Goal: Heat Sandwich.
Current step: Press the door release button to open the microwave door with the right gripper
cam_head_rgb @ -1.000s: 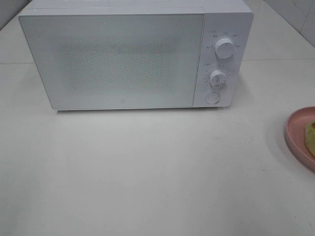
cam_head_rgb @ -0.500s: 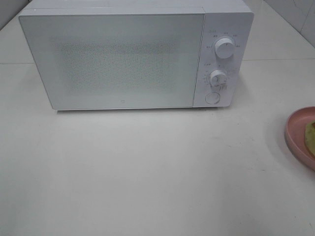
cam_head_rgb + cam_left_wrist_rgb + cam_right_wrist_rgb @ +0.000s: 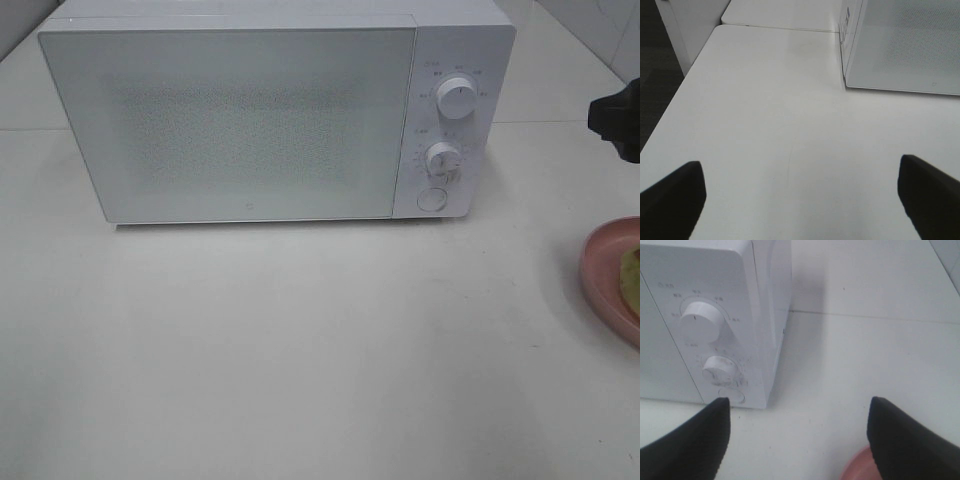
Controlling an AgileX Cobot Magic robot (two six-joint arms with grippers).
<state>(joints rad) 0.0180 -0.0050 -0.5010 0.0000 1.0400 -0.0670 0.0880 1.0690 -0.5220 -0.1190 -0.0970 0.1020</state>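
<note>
Looking at your right claw [image 3: 799, 405], it is wide open and empty. The sandwich [image 3: 632, 278] lies near it, lower down, on the plate [image 3: 600, 270]. It is likely soft, light and floppy, so pinch its bread sides gently. Your left claw [image 3: 800, 165] is wide open and empty too.

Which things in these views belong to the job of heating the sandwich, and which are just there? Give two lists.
Belong to the job:
- sandwich
- pink plate carrying it
- white microwave
- upper knob
- lower knob

Just there:
- white table
- tiled surface behind the table
</note>
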